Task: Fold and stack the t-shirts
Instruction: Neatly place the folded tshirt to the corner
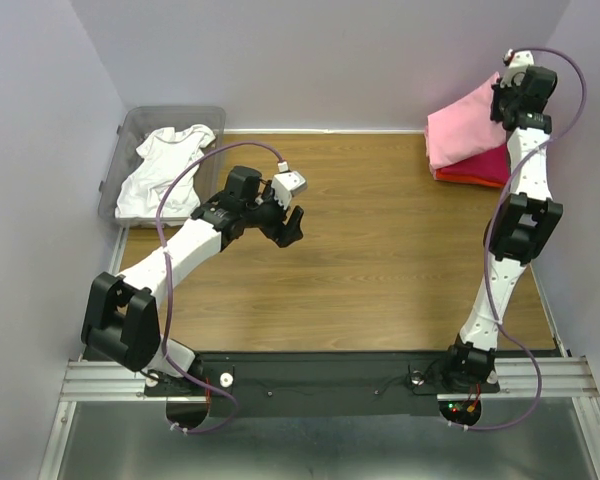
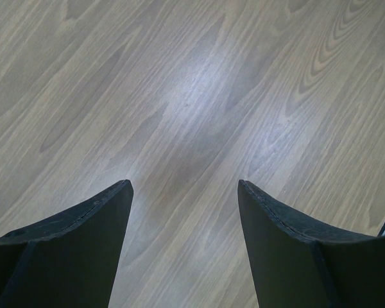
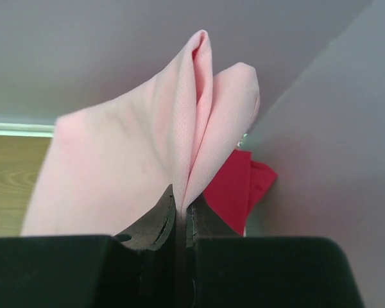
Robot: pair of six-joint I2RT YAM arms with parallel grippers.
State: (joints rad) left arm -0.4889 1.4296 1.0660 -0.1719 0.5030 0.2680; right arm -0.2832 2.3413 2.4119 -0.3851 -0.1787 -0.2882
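Observation:
My right gripper (image 1: pixel 502 97) is shut on the light pink t-shirt (image 1: pixel 462 132) at the far right corner; in the right wrist view the pink cloth (image 3: pixel 147 154) is pinched between the closed jaws (image 3: pixel 183 205). The pink shirt hangs over the folded magenta t-shirt (image 1: pixel 487 162) and orange t-shirt (image 1: pixel 470 181); the magenta one shows red beside the jaws (image 3: pixel 234 189). The white t-shirt (image 1: pixel 165 170) lies crumpled in the bin. My left gripper (image 1: pixel 292 225) is open and empty above bare wood, its fingers (image 2: pixel 70 237) wide apart. The salmon shirt is hidden.
A clear grey plastic bin (image 1: pixel 130 128) stands at the far left corner. Grey walls close the back and both sides. The wooden tabletop (image 1: pixel 380 250) lies between the arms; a metal rail (image 1: pixel 320 375) runs along the near edge.

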